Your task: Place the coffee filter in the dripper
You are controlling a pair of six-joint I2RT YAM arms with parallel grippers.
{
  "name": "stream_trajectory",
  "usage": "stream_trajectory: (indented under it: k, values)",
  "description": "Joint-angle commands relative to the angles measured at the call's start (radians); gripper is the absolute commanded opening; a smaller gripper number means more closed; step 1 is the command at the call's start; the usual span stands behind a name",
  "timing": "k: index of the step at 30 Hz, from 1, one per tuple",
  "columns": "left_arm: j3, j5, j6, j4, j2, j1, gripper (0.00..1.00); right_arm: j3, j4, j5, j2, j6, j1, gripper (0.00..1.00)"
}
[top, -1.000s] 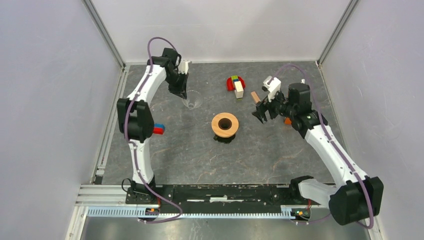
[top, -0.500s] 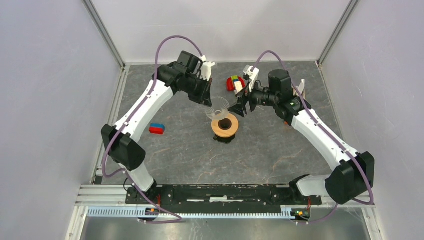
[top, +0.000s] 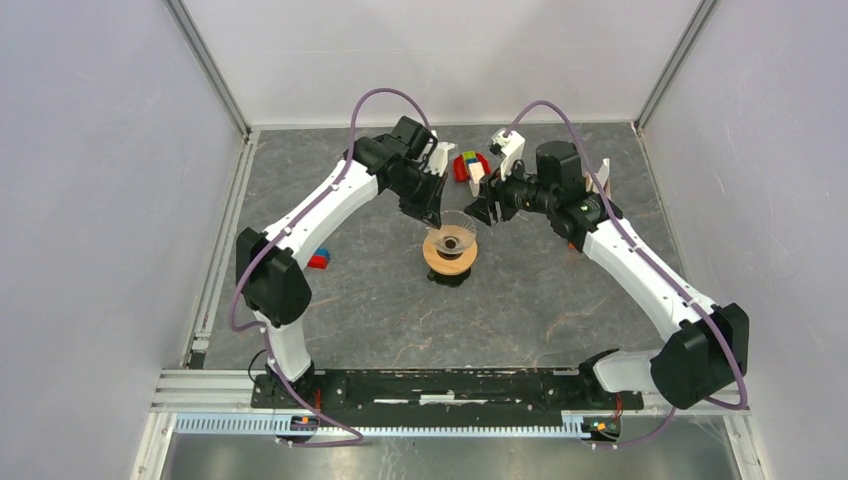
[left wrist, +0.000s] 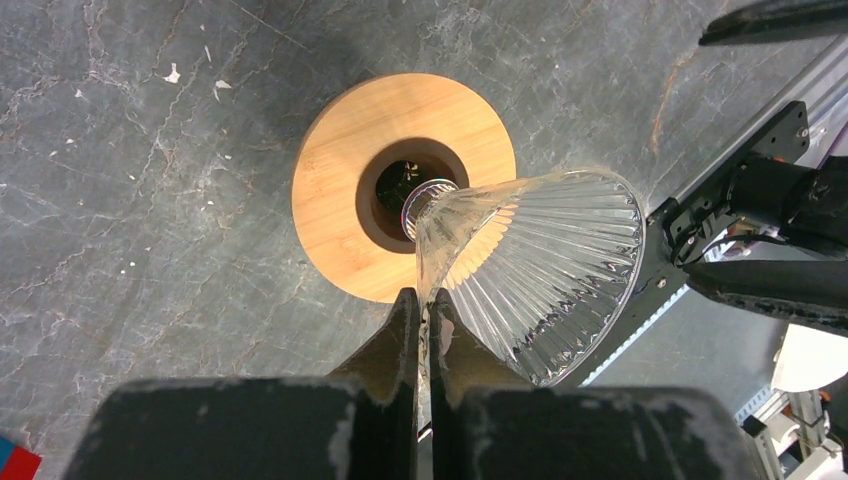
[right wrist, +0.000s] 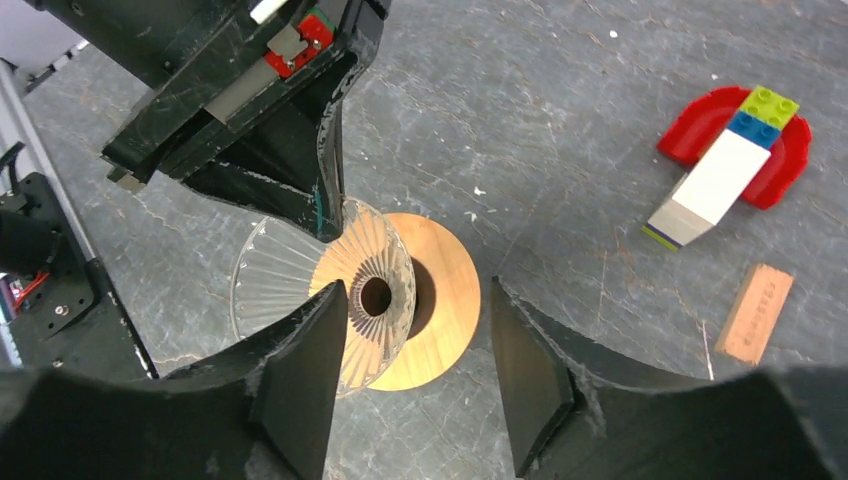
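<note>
Left gripper [left wrist: 425, 300] is pinching the filter cone [left wrist: 545, 270] by one thin spot of its wall, jaws nearly together. The cone is hanging tilted just above the wooden ring [left wrist: 350, 170]: narrow end is sitting over the hole, wide mouth is tipping toward the right arm. It isn't seated yet.

Right gripper [right wrist: 417, 310] is hovering just beside the cone with jaws apart and holding nothing. Can't tell if a finger is touching the rim.

Risks as I'm reading it:
- The single-edge pinch is acting as a pivot, so the cone is liable to swing or slip out.
- Going down at this tilt, the neck is likely to catch the ring's inner edge and jam, or shove the ring sideways on its black base [top: 450, 277].
- Letting go while tilted is asking for the cone to roll off onto the table.
- The two grippers are working very close together, so a closing right jaw could knock the cone or hit the left fingers.
</note>
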Motion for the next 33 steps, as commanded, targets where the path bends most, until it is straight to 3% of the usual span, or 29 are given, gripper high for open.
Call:
stream_trajectory:
  k: [1, 13, 19, 26, 33]
  values:
    - [0.054, -0.009, -0.070, 0.043, 0.011, -0.003, 0.02, -0.025, -0.019, 0.099, 0.007, 0.005, 0.000, 0.58]
    - [0.043, -0.011, -0.086, 0.068, 0.005, -0.009, 0.02, -0.114, 0.034, 0.036, 0.014, 0.054, 0.000, 0.53]
    - [0.039, -0.010, -0.089, 0.071, 0.003, -0.010, 0.02, -0.123, 0.054, 0.026, 0.021, 0.087, 0.001, 0.45]
    - [-0.001, -0.013, -0.096, 0.096, -0.009, -0.011, 0.02, -0.100, 0.069, 0.003, 0.055, 0.140, 0.000, 0.26]
    - [-0.050, -0.014, -0.101, 0.115, -0.030, -0.011, 0.02, -0.095, 0.071, 0.014, 0.052, 0.169, 0.000, 0.01]
